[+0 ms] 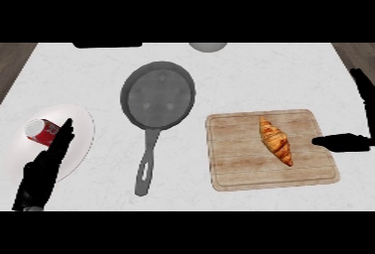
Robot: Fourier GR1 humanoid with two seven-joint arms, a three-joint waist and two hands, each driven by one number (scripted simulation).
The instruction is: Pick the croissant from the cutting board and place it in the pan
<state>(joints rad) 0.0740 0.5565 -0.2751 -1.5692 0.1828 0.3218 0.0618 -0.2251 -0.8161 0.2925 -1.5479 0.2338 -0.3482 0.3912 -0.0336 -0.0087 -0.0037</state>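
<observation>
The right hand (350, 141) hung at the right edge of the cutting board (242, 171), open and holding nothing, its thumb stretched over the board's rim and its fingers (361, 84) raised along the view's right edge. Just left of that thumb, apart from it, the croissant (275, 140) lay on the board, slanting down to the right. Farther left of the hand, past the board, the pan (156, 96) sat on the white table (256, 74) with its handle (147, 161) running toward the robot. The left hand (40, 176) rested open at the lower left, fingers straight and holding nothing (over a white plate (84, 124)), its fingertips just beside a red can (42, 131) lying on that plate.
</observation>
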